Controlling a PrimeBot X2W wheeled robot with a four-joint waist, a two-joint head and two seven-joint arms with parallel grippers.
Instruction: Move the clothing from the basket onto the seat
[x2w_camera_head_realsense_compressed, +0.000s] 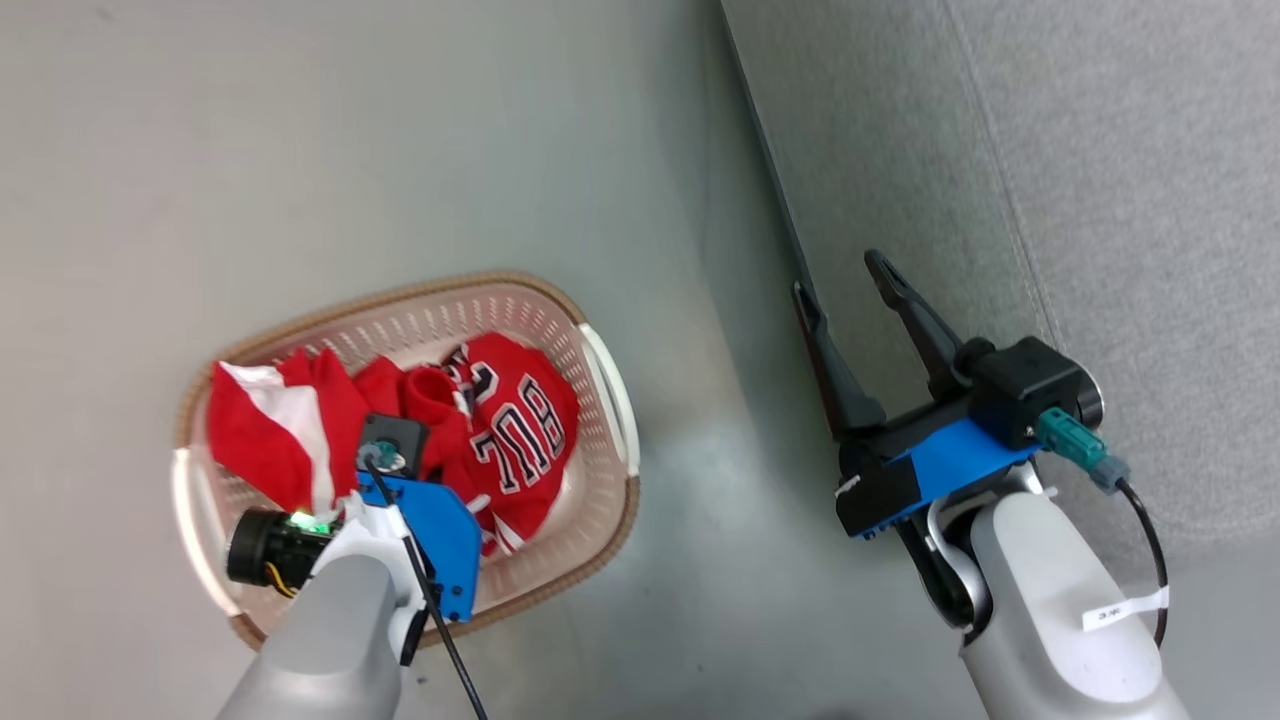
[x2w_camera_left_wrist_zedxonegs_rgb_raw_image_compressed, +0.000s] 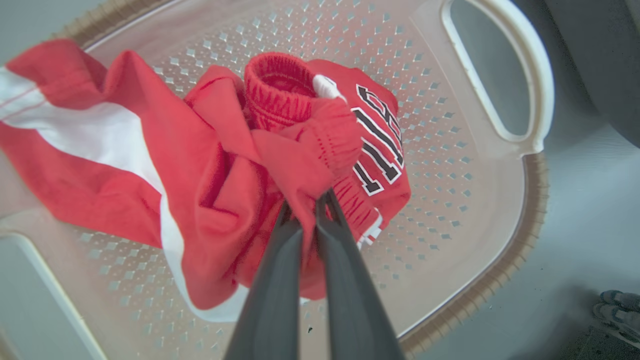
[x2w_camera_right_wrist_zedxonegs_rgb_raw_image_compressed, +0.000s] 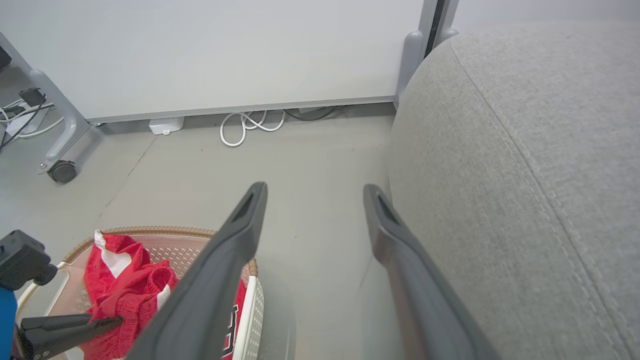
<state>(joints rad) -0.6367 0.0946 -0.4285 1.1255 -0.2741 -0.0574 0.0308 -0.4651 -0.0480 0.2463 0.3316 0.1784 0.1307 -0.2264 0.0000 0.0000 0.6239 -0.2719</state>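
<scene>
Lying bunched in the basket, the red shorts spread their white side stripe toward the robot's left end, where the cloth reaches up to the brown woven-look rim. Their ribbed waistband stands raised in the middle, against the red jersey. The jersey is heaped at the robot's right end with its black-and-white lettering facing up. Both garments are inside the basket, and neither is on the seat.

The left tool reaches down into the basket. Its two dark fingers are pressed together on a fold of the shorts just under the waistband, with red cloth pinched between the tips.

The cream perforated basket stands on the grey floor, and its white side handle is turned toward the seat. A strip of bare floor lies between the basket and the seat.

The right tool hangs beside the rounded front edge of the light-grey seat. Its fingers are spread wide apart and hold nothing. In the right wrist view, the seat's seam runs down the fabric to the right of those fingers. Beyond them, white cables lie coiled on the floor at the foot of a pale wall panel, and a grey stand leg on a castor is at the left.
</scene>
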